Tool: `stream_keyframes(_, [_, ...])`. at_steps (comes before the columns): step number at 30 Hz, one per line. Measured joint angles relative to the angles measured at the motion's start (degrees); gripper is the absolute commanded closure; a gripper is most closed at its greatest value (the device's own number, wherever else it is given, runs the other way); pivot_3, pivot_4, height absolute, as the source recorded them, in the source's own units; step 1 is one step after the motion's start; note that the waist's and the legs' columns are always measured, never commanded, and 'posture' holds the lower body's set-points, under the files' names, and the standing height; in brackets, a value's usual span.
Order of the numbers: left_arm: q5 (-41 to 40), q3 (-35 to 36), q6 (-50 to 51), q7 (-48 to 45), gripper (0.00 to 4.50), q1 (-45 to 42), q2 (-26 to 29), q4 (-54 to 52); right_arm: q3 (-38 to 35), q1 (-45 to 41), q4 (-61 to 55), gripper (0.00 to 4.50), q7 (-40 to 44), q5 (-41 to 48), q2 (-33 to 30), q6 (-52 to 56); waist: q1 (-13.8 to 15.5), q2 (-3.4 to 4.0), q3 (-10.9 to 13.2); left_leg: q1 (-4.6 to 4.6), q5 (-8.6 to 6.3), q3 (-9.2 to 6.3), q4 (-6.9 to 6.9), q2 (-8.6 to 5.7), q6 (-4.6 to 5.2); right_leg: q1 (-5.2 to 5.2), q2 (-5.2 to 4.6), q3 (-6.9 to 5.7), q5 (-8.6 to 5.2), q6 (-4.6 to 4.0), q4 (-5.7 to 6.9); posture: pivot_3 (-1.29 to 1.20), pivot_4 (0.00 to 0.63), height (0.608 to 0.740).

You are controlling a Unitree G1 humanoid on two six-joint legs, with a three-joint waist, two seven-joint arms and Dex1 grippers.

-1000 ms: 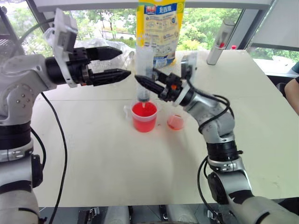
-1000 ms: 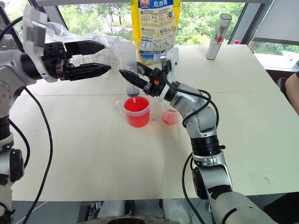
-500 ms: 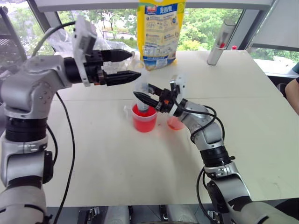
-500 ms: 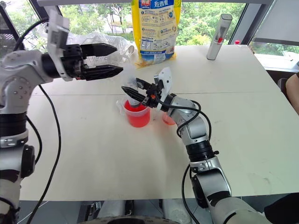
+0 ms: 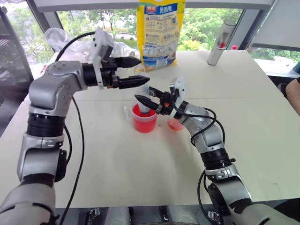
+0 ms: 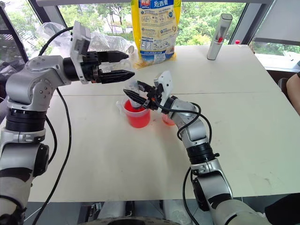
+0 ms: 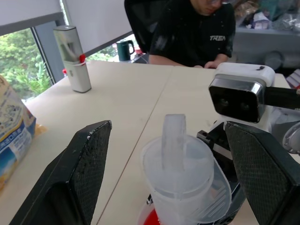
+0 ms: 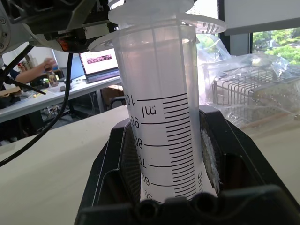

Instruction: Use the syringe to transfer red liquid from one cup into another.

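The right claw [image 5: 143, 99] was clamped on the barrel of the syringe [image 5: 145, 96], which stood upright with its lower end down in the larger cup [image 5: 144, 119] of red liquid [image 5: 144, 123] near the middle of the desk [image 5: 140, 173]. The left claw [image 5: 138, 71] hung with its fingers [image 7: 84, 164] spread wide on either side of the plunger top [image 7: 172, 140]. If it closed off-centre or pulled at a slant, the barrel might tilt in the grip, knock the cup over or spill liquid toward the smaller cup [image 5: 175, 123] just beside it. The syringe tip was hidden inside the cup, so its depth could not be judged, nor whether any liquid was drawn.
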Motion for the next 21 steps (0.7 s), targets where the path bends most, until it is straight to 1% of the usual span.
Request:
stream_keyframes(1, [0.01,0.0,0.05,-0.01,1.45,0.0,-0.01,-0.05,0.0,0.01,0.0,3.1,0.0,-0.03,0.0,0.0,0.0,0.0,0.0,0.0,0.0,0.0,0.0,0.0,0.0,0.0,0.0,0.0,0.0,0.0,0.0,0.0,0.15,0.74])
stream_keyframes(2, [0.02,0.01,0.15,-0.02,1.91,0.0,-0.01,-0.15,0.01,0.06,0.0,3.1,0.01,-0.08,-0.02,-0.01,0.01,0.0,0.0,0.0,0.0,0.0,0.0,0.0,0.0,0.0,0.0,0.0,0.0,0.0,0.0,0.0,0.15,0.74])
stream_keyframes(6, [-0.2,0.16,1.24,0.03,4.0,0.01,-0.01,-0.68,0.21,0.16,0.0,3.1,0.04,-0.34,-0.1,-0.03,0.02,0.0,0.0,0.0,0.0,0.0,0.0,0.0,0.0,0.0,0.0,0.0,0.0,0.0,0.0,0.0,0.15,0.74])
stream_keyframes(7, [-0.43,0.24,1.61,-0.05,4.44,0.02,0.0,-0.72,0.33,0.16,0.0,3.1,0.0,-0.54,-0.1,-0.17,0.02,0.0,0.0,0.0,0.0,-0.01,0.0,0.0,0.0,0.0,0.0,0.0,0.0,0.0,0.0,0.0,0.15,0.74])
stream_keyframes(11, [-1.41,0.56,3.3,0.09,4.44,0.08,0.0,-1.21,0.4,0.19,0.0,3.1,0.11,-1.13,-0.21,-0.7,0.01,0.0,0.0,0.0,0.0,-0.01,0.0,0.0,0.0,0.0,0.0,0.0,0.0,0.0,0.01,0.0,0.15,0.74])
stream_keyframes(21, [-1.34,0.58,3.58,0.32,4.44,0.17,-0.39,-1.0,1.1,0.17,-0.37,3.1,1.03,-1.16,-1.12,0.45,0.05,0.0,0.0,0.0,0.0,-0.02,0.01,0.0,0.0,0.01,-0.01,0.0,0.0,0.0,0.01,0.0,0.15,0.74])
